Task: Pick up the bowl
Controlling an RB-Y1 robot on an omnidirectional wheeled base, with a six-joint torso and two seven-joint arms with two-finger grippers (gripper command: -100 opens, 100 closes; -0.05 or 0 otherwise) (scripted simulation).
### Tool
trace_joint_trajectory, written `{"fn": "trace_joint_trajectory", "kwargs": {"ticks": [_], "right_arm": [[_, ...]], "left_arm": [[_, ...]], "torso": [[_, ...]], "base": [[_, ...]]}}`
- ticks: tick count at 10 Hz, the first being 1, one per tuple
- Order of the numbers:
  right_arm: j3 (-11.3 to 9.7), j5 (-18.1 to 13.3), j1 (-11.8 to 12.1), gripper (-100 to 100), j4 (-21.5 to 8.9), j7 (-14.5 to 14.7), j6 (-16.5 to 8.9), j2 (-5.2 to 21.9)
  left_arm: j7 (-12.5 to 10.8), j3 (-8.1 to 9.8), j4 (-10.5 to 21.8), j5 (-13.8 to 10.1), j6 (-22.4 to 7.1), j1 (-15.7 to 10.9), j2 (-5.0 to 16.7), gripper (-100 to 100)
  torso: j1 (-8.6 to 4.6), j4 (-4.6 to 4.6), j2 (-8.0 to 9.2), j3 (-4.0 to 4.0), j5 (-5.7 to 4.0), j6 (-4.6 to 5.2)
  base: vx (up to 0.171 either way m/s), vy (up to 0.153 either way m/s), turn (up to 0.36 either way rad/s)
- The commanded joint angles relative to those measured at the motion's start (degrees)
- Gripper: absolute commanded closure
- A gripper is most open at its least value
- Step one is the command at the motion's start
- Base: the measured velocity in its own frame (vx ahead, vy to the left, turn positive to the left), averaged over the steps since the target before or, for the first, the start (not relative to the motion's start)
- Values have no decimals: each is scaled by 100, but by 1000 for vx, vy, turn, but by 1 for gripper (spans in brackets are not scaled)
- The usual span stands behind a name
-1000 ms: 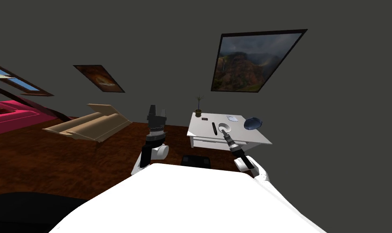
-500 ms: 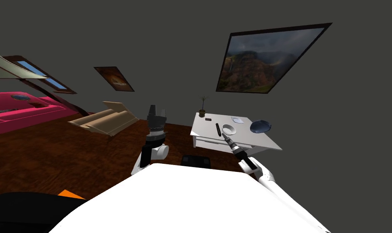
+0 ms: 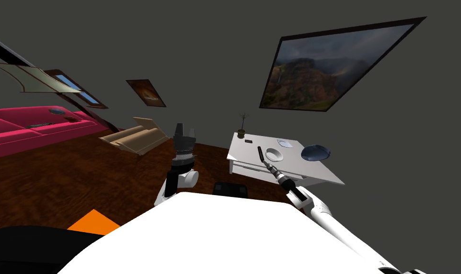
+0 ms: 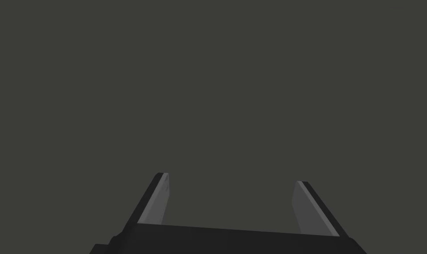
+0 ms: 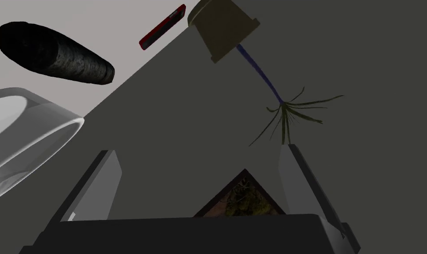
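Note:
A white bowl [image 3: 274,154] stands on the white table [image 3: 310,170], near its middle. My right gripper [image 3: 267,165] reaches over the table's front edge, just short of the bowl. In the right wrist view the bowl [image 5: 23,128] lies outside the open right gripper [image 5: 199,150], beside one finger [image 5: 100,185], and nothing is between the fingers. My left gripper [image 3: 184,131] is raised in front of my chest, away from the table. In its own wrist view the left gripper [image 4: 231,178] is open and holds nothing.
On the table are a black cylinder [image 3: 260,153] beside the bowl, a bluish dish [image 3: 315,152] at the right edge, a small plate [image 3: 284,143], a flat dark phone [image 3: 248,141] and a potted plant [image 3: 242,131]. A tan lounger [image 3: 135,137] and a pink sofa [image 3: 29,128] stand at the left.
My view has swung, so the table and wall pictures have drifted right and the sofa shows more. My right arm stretches further out, still by the bowl. The left arm has not moved.

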State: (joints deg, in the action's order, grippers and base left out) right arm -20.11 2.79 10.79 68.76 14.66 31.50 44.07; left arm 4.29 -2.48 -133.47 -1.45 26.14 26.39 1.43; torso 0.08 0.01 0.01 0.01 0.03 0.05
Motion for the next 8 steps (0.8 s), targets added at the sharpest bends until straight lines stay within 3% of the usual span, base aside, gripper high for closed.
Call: {"fn": "trace_joint_trajectory", "kwargs": {"ticks": [1,4,5,6,7,8], "right_arm": [[-42,-20,-60,-100,-169,5,27,26],[-409,-275,-284,-100,-680,204,-21,419],[-409,-275,-284,-100,-861,204,-21,419],[-597,-418,-387,-100,-1123,302,-46,600],[-597,-418,-387,-100,-1175,302,-46,600],[-787,-570,-483,-100,-1331,398,-71,773]], "left_arm": [[0,0,0,0,0,0,0,0],[0,0,0,0,0,0,0,0],[0,0,0,0,0,0,0,0],[0,0,0,0,0,0,0,0],[0,0,0,0,0,-1,0,0],[0,0,0,0,0,0,0,0]], "torso": [[0,0,0,0,0,0],[-5,0,1,1,-1,-1],[-2,0,-2,-1,0,-3],[-3,0,-2,-1,-1,0],[-2,0,-3,-1,1,-4],[-6,-1,-3,-2,-2,1]], "base": [[2,14,-13],[6,28,153],[12,30,113],[14,32,232],[17,18,92],[16,27,174]]}}
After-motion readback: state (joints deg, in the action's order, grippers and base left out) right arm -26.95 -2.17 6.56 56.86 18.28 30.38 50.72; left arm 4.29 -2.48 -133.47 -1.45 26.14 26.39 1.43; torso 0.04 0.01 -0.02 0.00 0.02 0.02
